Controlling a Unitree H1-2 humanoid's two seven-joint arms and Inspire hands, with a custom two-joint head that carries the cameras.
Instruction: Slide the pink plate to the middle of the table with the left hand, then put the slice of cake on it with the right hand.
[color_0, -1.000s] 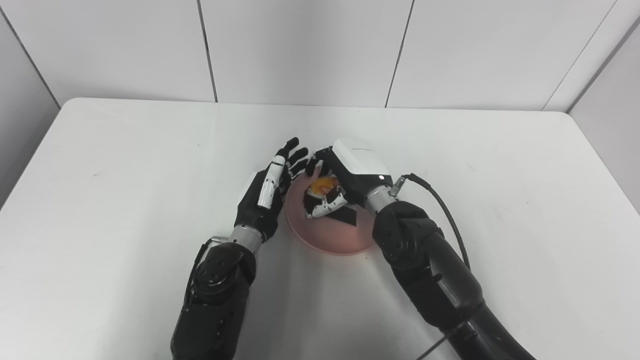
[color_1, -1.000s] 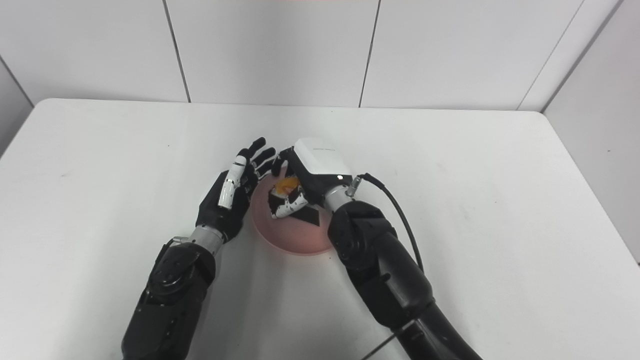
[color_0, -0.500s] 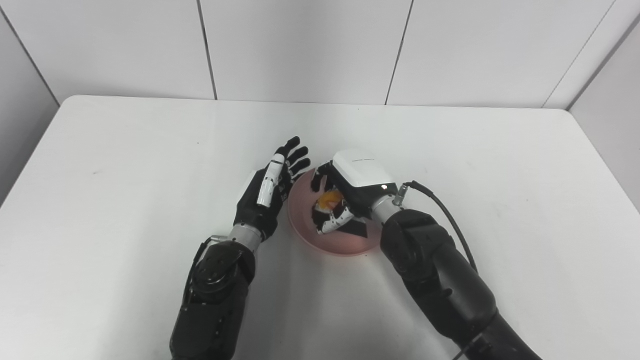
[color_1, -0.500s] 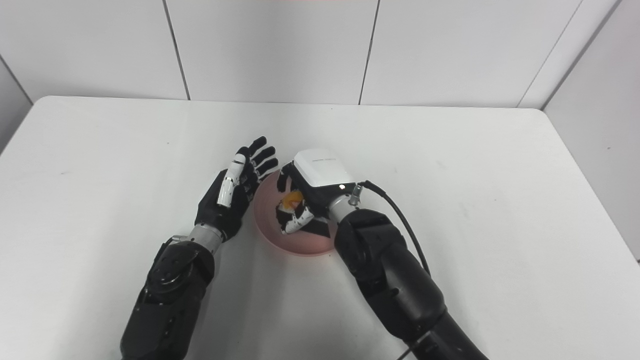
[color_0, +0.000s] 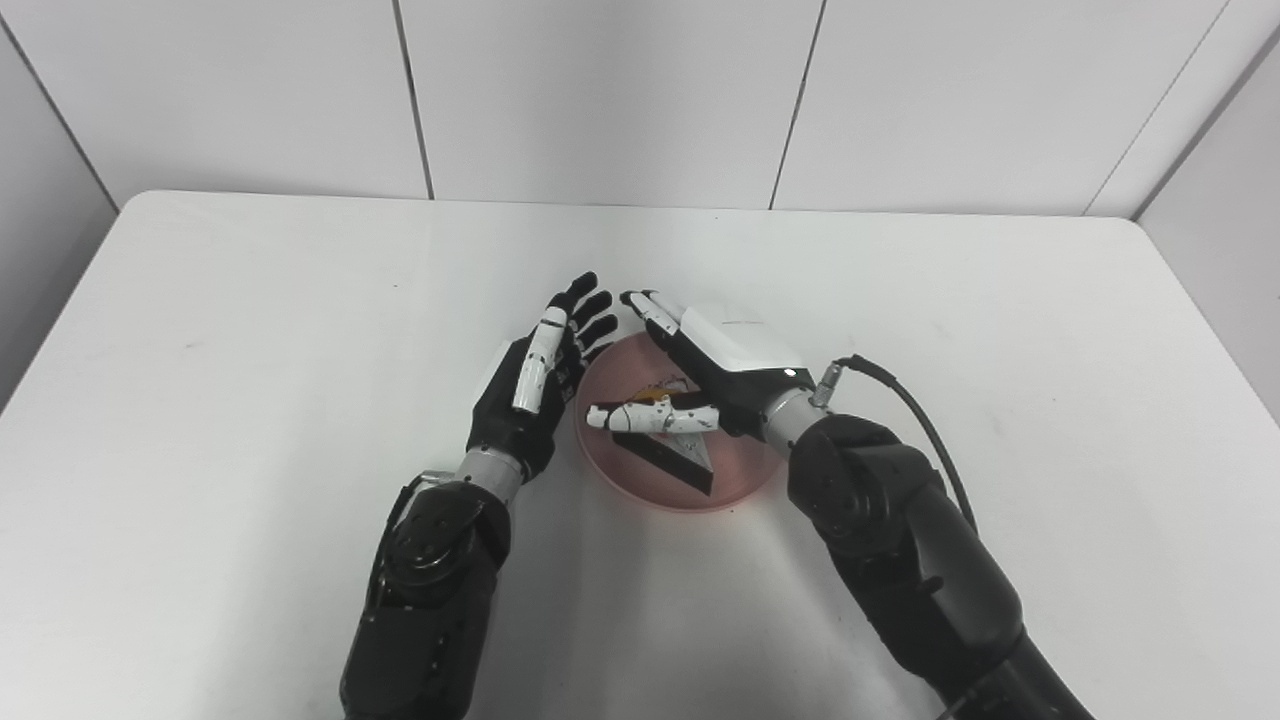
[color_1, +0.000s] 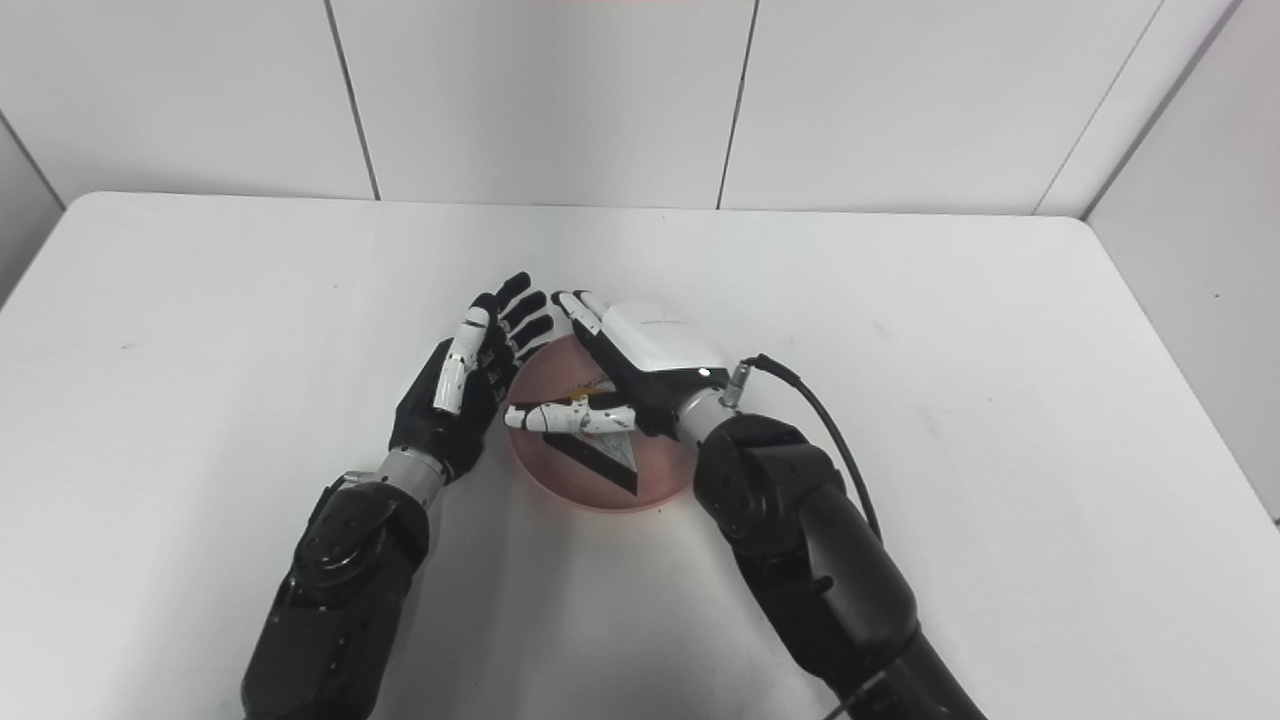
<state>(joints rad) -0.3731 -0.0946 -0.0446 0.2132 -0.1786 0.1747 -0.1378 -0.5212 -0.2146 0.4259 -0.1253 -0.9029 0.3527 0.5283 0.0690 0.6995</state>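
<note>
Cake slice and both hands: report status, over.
Both robot hands open: left beside pink plate, right over it. Cake slice rests on plate. Nothing obstructing.

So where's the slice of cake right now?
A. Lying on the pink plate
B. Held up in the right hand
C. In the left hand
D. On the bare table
A: the slice of cake lies on the pink plate, under the right hand's spread fingers.
</note>
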